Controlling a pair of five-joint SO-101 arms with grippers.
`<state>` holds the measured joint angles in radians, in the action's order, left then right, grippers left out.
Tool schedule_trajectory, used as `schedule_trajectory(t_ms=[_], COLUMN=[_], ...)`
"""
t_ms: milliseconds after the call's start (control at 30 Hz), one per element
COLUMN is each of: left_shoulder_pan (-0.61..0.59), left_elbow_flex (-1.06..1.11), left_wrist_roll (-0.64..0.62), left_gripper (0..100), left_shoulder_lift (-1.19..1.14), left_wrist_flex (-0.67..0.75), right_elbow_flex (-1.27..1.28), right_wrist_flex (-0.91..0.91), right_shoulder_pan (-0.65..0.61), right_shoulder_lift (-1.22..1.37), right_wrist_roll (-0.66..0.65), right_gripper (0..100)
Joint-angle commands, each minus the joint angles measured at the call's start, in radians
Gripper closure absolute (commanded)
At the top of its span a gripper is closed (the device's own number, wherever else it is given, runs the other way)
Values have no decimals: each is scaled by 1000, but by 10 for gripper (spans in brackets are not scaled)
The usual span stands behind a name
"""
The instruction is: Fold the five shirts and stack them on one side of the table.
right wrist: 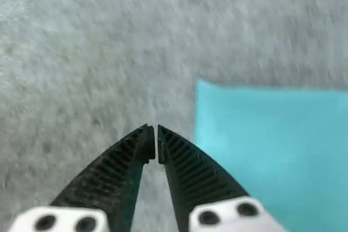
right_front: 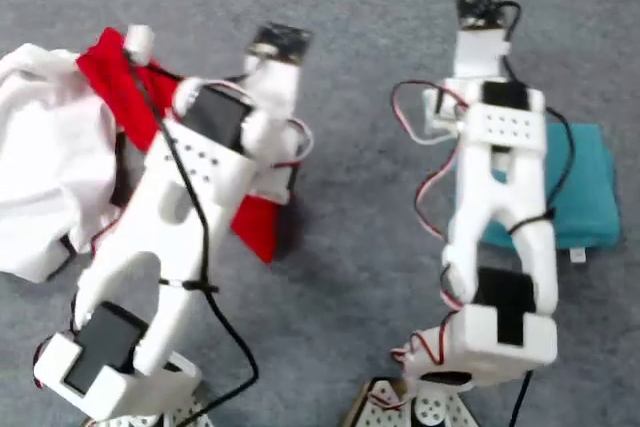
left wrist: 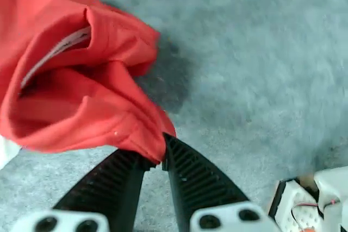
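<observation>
Your left end effector (left wrist: 158, 158) grips the red shirt (left wrist: 81, 101) by its very edge; a tug may pull it free.

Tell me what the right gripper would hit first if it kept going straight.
Probably the bare table: the right gripper points down at it, and the teal shirt lies just beside that line.

I see even, soft light on the grey table (right_front: 340, 277); the red shirt (left wrist: 81, 96) casts a dark shadow just beside it.
</observation>
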<state>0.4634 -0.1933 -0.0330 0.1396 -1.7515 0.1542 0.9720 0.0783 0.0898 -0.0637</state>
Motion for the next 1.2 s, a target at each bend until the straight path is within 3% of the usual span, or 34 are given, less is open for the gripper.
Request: schedule_trajectory(t_ms=[0,167,467,600,833,967,1167], left_shoulder_pan=[6,-160,-496,-580,-609,-609,-647], left_elbow_flex=[-18,-14,58,307,588,592,592], left_wrist_roll=[25,-21,-29,-43,-226,-275,-272], left_gripper=[937,753,696,696,698,796,988], left_shoulder_lift=[48,108,272,193,-2,-94,-147], left_wrist_flex=[-5,-6,35,270,746,832,845], right_elbow_flex=[-8,-41,-209,-329,-536,-630,-742], right_wrist_flex=[-68,-66,68,222,474,562,700], right_shoulder_pan=[-48,-104,-300,-420,-598,-631,-631], right_shoulder_lift=[50,116,200,271,455,529,530], right_wrist_roll=[-11,-17,-11,-11,-9,-15,-15], right_gripper=[896,781,803,800,800,802,802])
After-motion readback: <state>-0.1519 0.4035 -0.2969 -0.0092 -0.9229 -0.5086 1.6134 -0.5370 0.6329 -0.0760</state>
